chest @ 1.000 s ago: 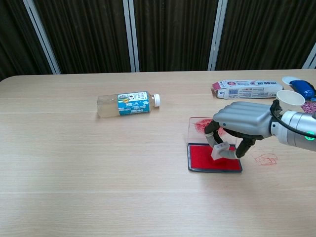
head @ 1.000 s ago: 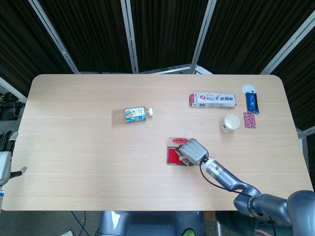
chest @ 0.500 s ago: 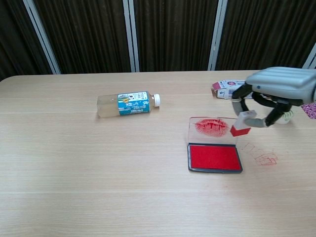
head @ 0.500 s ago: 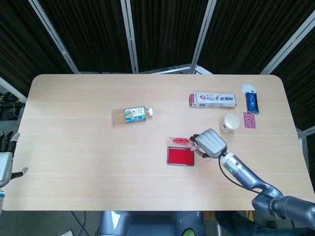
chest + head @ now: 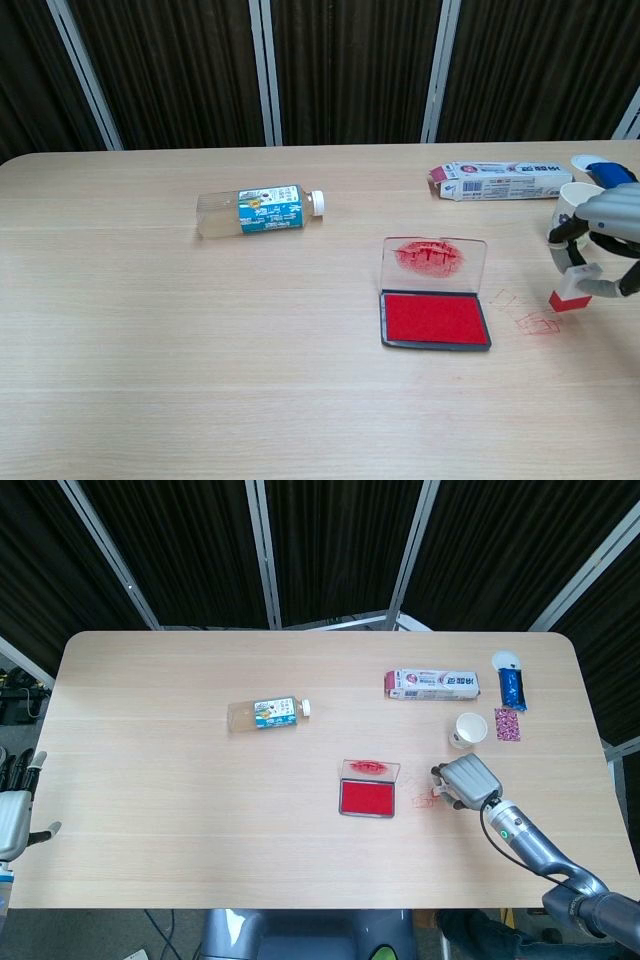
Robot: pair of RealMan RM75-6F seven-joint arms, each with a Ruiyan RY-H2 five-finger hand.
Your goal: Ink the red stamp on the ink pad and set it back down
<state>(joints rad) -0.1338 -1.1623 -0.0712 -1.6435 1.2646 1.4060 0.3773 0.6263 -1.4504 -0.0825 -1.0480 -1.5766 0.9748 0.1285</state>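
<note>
The ink pad [image 5: 435,319] lies open on the table, its red pad [image 5: 368,798] facing up and its clear lid [image 5: 434,263] standing upright with red smears. My right hand [image 5: 603,222] hangs to the right of the pad, above the table, pinching the red stamp [image 5: 571,292], whose red face points down. In the head view the right hand [image 5: 468,781] covers most of the stamp. Faint red stamp marks [image 5: 535,323] show on the wood just below and left of the stamp. My left hand [image 5: 12,818] sits at the far left edge, away from everything, holding nothing.
A clear bottle [image 5: 259,211] lies on its side at centre left. A long carton [image 5: 502,180] lies at the back right, with a white paper cup [image 5: 467,730], a blue packet [image 5: 512,689] and a small patterned sachet [image 5: 507,724] near it.
My right hand lifted the stamp off the ink pad and carried it right, past the lid, to a spot above the table beside the pad. The left hand barely moved.
</note>
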